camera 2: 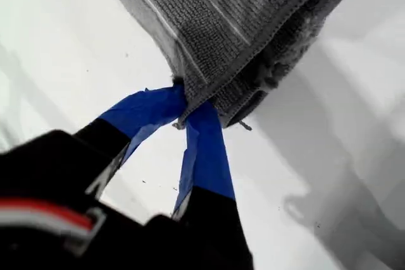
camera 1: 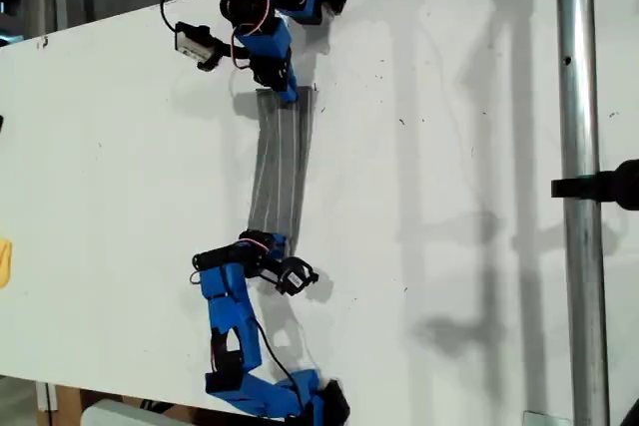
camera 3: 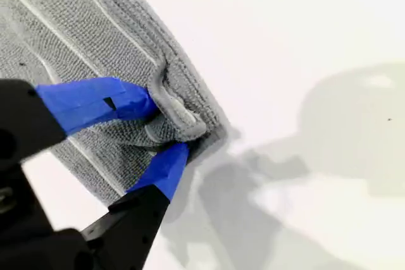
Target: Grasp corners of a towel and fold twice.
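Both at towel [camera 1: 282, 162] ends, stretched mid-table [camera 1: 120, 147] btw arms: my first gripper [camera 2: 187, 113] & my second gripper [camera 3: 166, 129] shd move together, keep tension even, edges aligned.

The towel [camera 1: 280, 172] stretches in a narrow band over the middle of the bench [camera 1: 120, 167], running from one arm [camera 1: 262, 17] at the exterior view's top edge down to the other arm [camera 1: 232, 316] at its bottom edge. My first end effector [camera 2: 186, 115] is pinched on one end of the towel and my second end effector [camera 3: 168, 131] is open around a fold at the other. A pole [camera 1: 581, 197] stands well apart at the exterior view's right.
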### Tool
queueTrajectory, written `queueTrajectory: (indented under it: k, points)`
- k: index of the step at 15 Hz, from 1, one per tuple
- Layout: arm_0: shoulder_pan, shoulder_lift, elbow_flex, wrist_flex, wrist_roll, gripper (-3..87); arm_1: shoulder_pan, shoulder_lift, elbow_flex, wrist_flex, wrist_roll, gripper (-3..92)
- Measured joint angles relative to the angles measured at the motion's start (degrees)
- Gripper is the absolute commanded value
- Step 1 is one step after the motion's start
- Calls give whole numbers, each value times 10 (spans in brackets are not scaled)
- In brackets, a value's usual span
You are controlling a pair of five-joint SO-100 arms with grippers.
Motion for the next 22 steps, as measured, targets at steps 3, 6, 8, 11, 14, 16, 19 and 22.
queueTrajectory:
  k: [3, 6, 8, 11, 14, 16, 19, 22]
  points:
    - [-16, 15, 0, 44, 7, 305, 4, -91, -28, -3, 4, 272]
    - [-17, 156, 71, 65, -4, 287, -26, -58, -86, 109, 32, 252]
    - [-6, 296, 163, 66, -22, 279, -68, 4, -117, 228, 102, 287]
    - [34, 485, 298, 70, -53, 278, -203, 50, -165, 368, 271, 402]
    - [96, 683, 474, 34, -117, 261, -311, -11, -217, 425, 451, 458]
    - [149, 824, 611, -9, -171, 263, -295, -22, -220, 424, 453, 468]
    - [236, 946, 769, -74, -250, 238, -172, -28, -169, 372, 333, 471]
    - [275, 1013, 887, -160, -267, 231, -30, -94, -130, 291, 186, 461]
